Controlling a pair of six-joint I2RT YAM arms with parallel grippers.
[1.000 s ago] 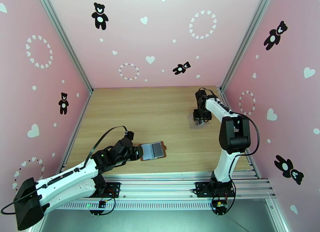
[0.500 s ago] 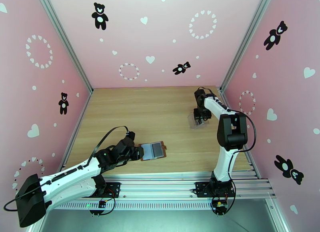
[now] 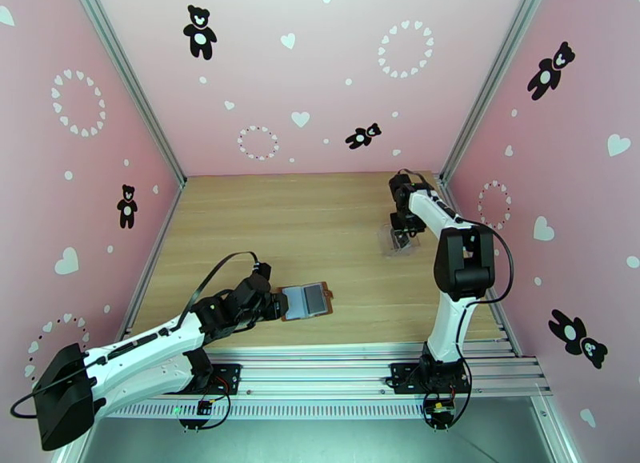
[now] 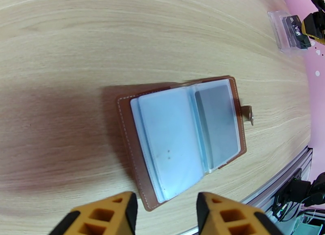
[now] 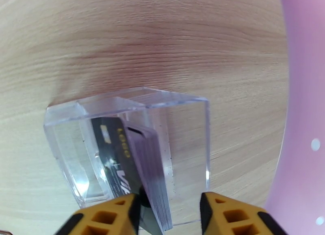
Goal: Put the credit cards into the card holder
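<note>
Card holder (image 4: 183,138) lies open and flat on the wooden table (image 3: 320,217), near the front edge and left of centre, brown leather face down and clear pockets (image 4: 170,138) up. Snap tab (image 4: 248,114) sticks out from the far side, away from the left arm. The pocket leaf nearer the tab reads darker grey than the pale one beside it; whether a card sits inside cannot be told. Left gripper (image 4: 166,213) is low at the holder's near edge with its jaws parted. Bare table shows between the fingers and nothing is clamped; contact with the leather cannot be confirmed. Credit cards (image 5: 122,158) stand on edge as a tight stack inside a clear plastic box (image 5: 183,110) at the right rear of the table, well apart from the holder — dark faces, yellow and pale print on the front card. Right gripper (image 5: 167,201) reaches down into the box and straddles the stack. One finger is against the front card, with a visible gap between the back of the stack and the other finger — no grasp made.
</note>
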